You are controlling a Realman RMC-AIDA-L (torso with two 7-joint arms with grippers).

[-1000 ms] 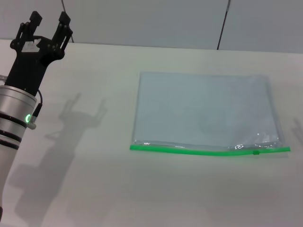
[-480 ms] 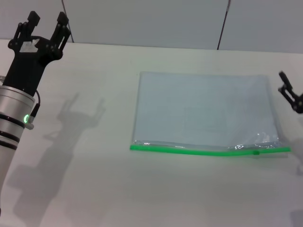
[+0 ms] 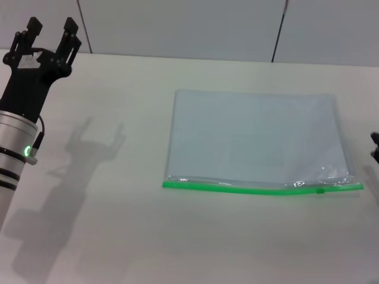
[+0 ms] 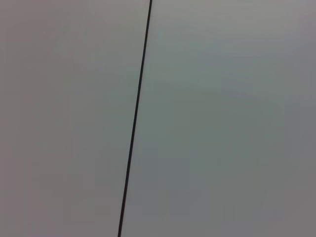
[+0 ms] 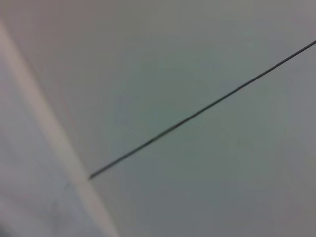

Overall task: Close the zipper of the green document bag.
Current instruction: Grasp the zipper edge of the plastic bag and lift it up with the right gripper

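Note:
The green document bag (image 3: 256,137) lies flat on the white table (image 3: 130,236), right of centre in the head view. Its zipper (image 3: 237,189) is a bright green strip along the near long edge, and the small slider tab (image 3: 320,190) sits close to the right end. My left gripper (image 3: 51,28) is raised at the far left, well away from the bag, open and empty. Only a dark sliver of my right gripper (image 3: 375,148) shows at the right edge, just beyond the bag's right side. My left wrist view shows only a wall; the right also shows the table's edge.
A grey panelled wall (image 3: 189,26) with dark vertical seams stands behind the table's far edge. The left arm casts a shadow (image 3: 89,148) on the table between it and the bag.
My left gripper has drifted a little left. My right gripper came into view at the right half a second ago and has since dropped back to the frame's edge.

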